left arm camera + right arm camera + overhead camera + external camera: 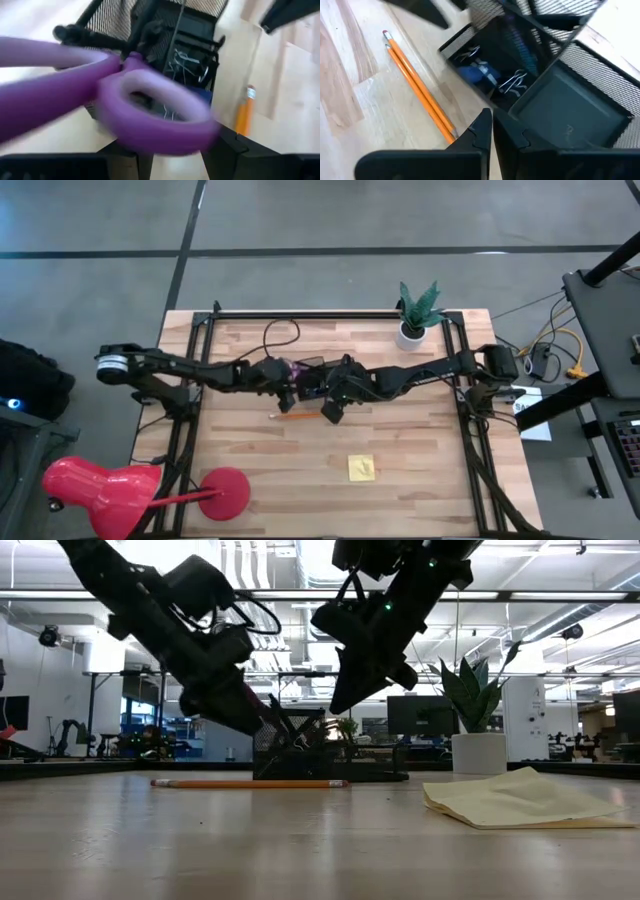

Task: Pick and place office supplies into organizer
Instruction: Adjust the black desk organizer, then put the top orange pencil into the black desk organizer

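Purple scissors (115, 100) fill the left wrist view, standing in front of the left gripper (287, 383) in the organizer (312, 380). The right wrist view shows clips inside it, the pencil (417, 87) alongside, and the right gripper (492, 131) pressed together. Sticky pad (361, 468) lies apart.

The organizer (310, 377) sits mid-table; the pencil (291, 417) lies just before it; the sticky-note pad (361, 468) lies nearer the front edge.
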`<action>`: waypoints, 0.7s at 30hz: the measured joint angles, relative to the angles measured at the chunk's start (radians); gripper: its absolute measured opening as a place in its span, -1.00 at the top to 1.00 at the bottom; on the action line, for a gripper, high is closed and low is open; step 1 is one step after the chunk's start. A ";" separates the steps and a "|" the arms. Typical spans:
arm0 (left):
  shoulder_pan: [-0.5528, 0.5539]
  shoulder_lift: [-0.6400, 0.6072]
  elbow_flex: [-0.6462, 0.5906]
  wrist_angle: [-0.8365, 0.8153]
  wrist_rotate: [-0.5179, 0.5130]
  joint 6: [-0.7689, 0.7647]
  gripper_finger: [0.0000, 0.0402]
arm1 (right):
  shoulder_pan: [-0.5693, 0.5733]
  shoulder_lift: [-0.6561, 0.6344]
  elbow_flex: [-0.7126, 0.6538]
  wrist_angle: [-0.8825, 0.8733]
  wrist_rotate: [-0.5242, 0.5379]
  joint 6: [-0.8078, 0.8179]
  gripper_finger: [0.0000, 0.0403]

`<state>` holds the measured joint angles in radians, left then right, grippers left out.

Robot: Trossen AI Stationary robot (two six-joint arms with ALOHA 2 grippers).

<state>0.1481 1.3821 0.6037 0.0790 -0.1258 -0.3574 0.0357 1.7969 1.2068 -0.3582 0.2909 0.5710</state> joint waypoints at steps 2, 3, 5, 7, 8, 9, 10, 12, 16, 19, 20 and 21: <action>0.027 0.007 0.000 0.038 -0.005 0.072 0.38 | -0.001 0.000 0.000 -0.001 0.000 -0.004 0.96; 0.039 0.008 0.000 0.052 -0.005 0.099 0.38 | -0.001 0.000 0.000 -0.003 0.000 -0.007 0.96; 0.058 0.005 0.006 0.040 -0.002 0.112 0.38 | -0.003 -0.001 0.000 -0.006 -0.001 -0.009 0.96; 0.065 -0.021 0.006 -0.032 0.037 0.110 0.38 | -0.005 -0.001 0.000 -0.007 -0.028 -0.022 0.96; 0.064 -0.040 0.006 -0.068 0.065 0.110 0.38 | -0.005 -0.001 0.000 -0.007 -0.057 -0.036 0.96; 0.060 -0.060 0.006 -0.117 0.094 0.110 0.38 | -0.005 -0.002 0.000 -0.007 -0.093 -0.057 0.96; 0.053 -0.085 0.005 -0.174 0.118 0.107 0.38 | -0.005 -0.002 0.000 -0.007 -0.133 -0.087 0.96; 0.031 -0.135 -0.007 -0.266 0.162 0.105 0.38 | -0.003 -0.002 0.000 -0.007 -0.211 -0.155 0.96; -0.016 -0.238 -0.057 -0.384 0.229 0.102 0.38 | 0.001 -0.002 0.000 -0.009 -0.270 -0.214 0.96; -0.036 -0.291 -0.106 -0.403 0.290 0.069 0.38 | -0.005 -0.002 -0.001 -0.011 -0.265 -0.215 0.96; -0.042 -0.304 -0.123 -0.398 0.313 0.049 0.38 | -0.008 -0.002 -0.002 -0.010 -0.265 -0.208 0.96; -0.048 -0.313 -0.134 -0.397 0.325 0.036 0.38 | -0.011 -0.002 -0.003 -0.009 -0.265 -0.197 0.96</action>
<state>0.0998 1.0688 0.4692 -0.3177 0.1994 -0.3212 0.0249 1.7954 1.2037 -0.3671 0.0258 0.3741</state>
